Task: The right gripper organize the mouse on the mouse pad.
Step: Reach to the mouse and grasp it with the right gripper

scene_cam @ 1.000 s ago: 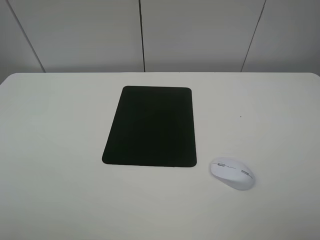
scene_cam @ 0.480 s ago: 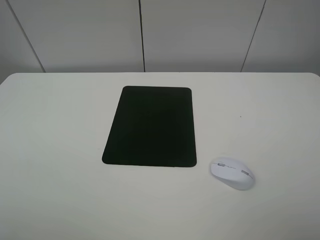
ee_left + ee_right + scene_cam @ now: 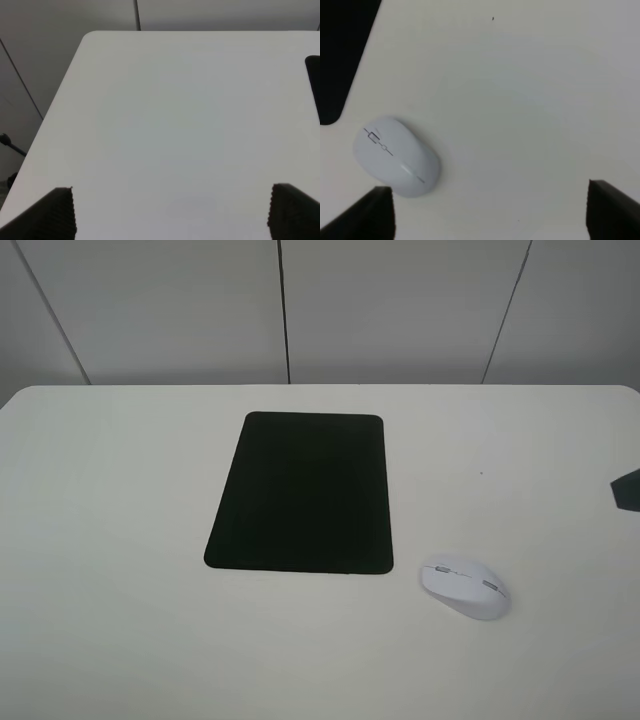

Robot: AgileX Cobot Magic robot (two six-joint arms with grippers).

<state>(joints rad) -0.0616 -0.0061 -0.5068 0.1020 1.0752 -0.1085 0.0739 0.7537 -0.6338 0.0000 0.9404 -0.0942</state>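
Observation:
The black mouse pad [image 3: 299, 493] lies flat in the middle of the white table. The white mouse [image 3: 465, 587] sits on the bare table just off the pad's near right corner, not touching it. In the right wrist view the mouse [image 3: 396, 156] lies ahead of my open, empty right gripper [image 3: 492, 205], off to one side, and a corner of the pad [image 3: 340, 50] shows beyond it. A dark tip of the right arm [image 3: 628, 490] shows at the exterior view's right edge. My left gripper [image 3: 172, 210] is open and empty over bare table.
The white table [image 3: 120, 540] has rounded far corners and a grey panelled wall behind it. The pad's edge [image 3: 315, 80] shows at the side of the left wrist view. A tiny dark speck [image 3: 481, 474] lies right of the pad.
A dark tip of the right arm has come into the exterior view at its right edge. The mouse and the pad have not moved.

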